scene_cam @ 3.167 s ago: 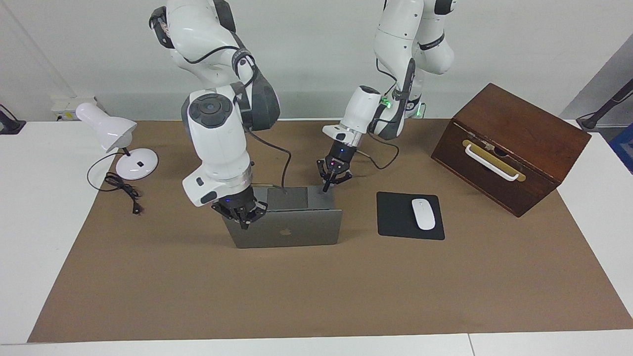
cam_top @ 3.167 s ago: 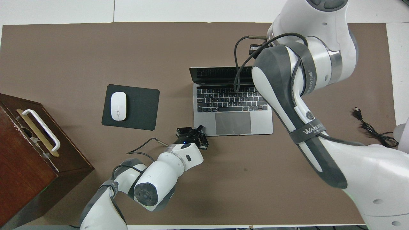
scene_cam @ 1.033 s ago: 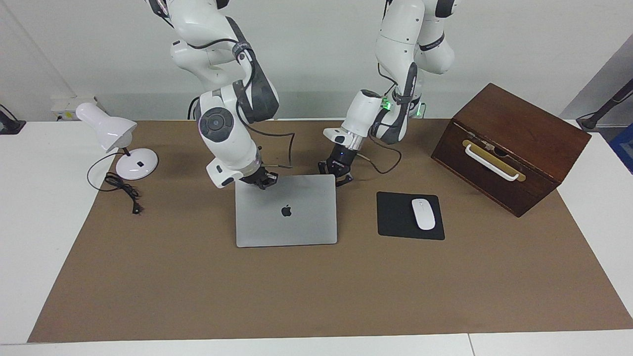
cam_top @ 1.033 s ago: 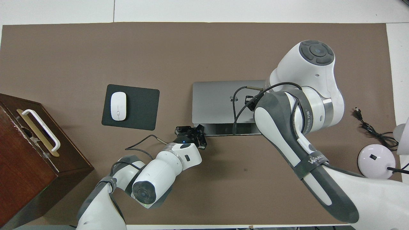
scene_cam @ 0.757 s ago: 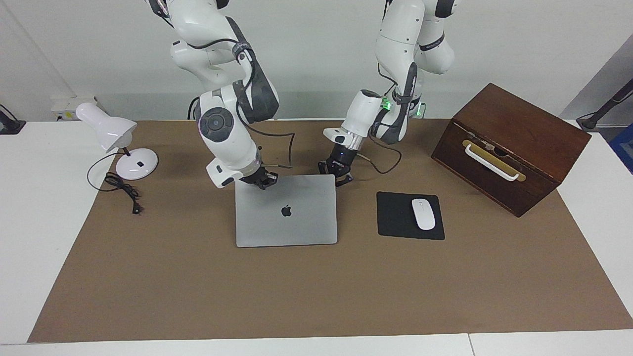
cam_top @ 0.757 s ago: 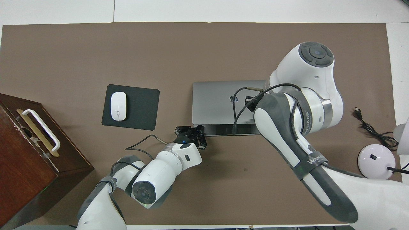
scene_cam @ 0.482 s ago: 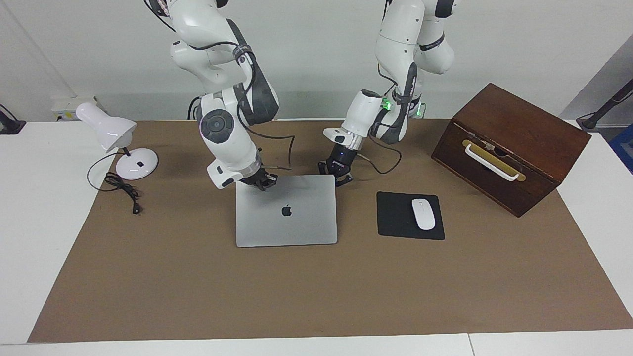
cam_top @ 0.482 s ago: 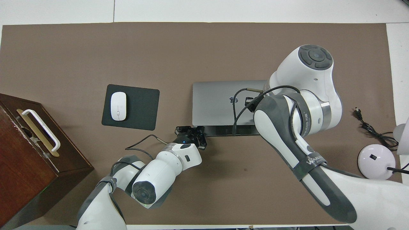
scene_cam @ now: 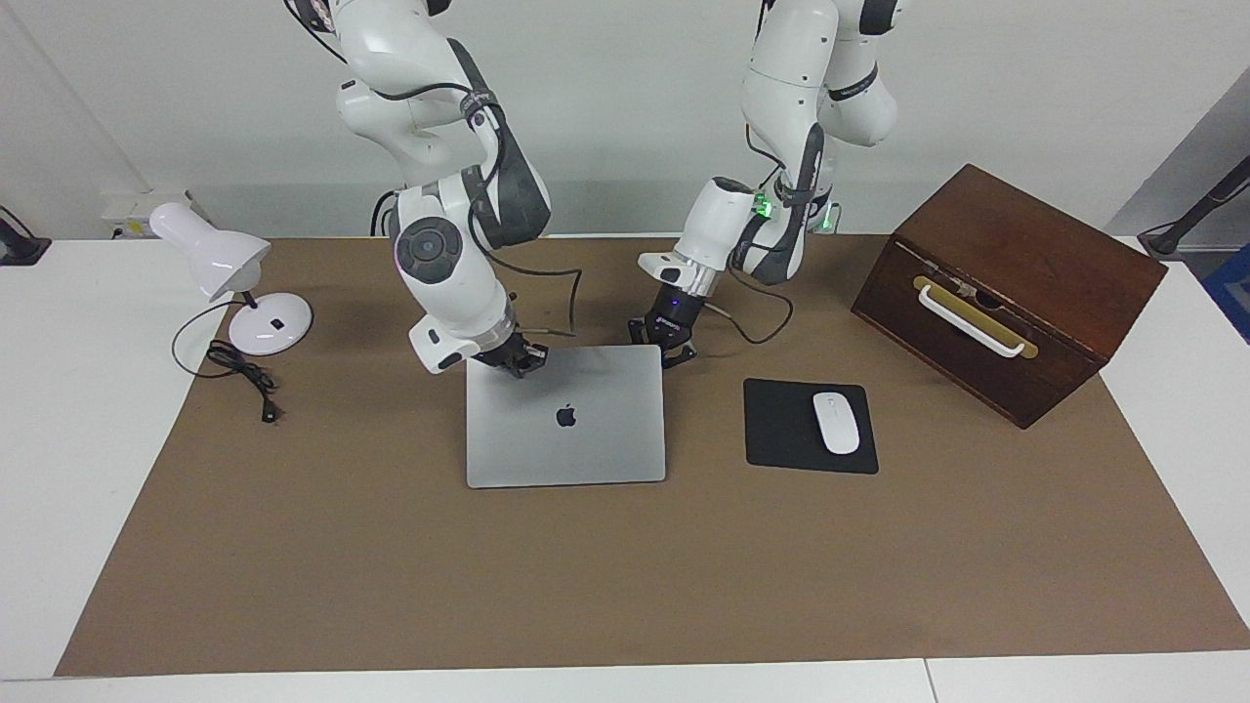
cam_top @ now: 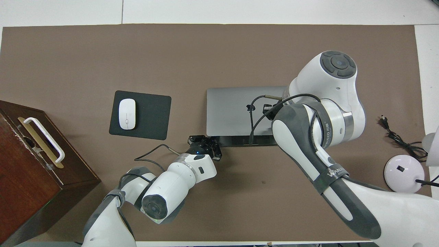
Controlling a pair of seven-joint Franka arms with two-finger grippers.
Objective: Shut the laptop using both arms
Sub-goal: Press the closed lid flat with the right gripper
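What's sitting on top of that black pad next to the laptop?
A white mouse lies on the black pad, toward the end nearer the wooden box. Nothing else is on it. What is under the pad is covered; around it only the brown mat shows.

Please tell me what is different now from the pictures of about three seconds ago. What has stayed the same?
The laptop lid, then half raised, now slopes over the keyboard, not yet shut. The right claw, shut, pushed it down and has moved toward the robots, to the lid's edge nearest them. The left claw, shut, stays at the laptop's corner near the robots. The mouse, mouse pad, lamp and wooden box have not moved.
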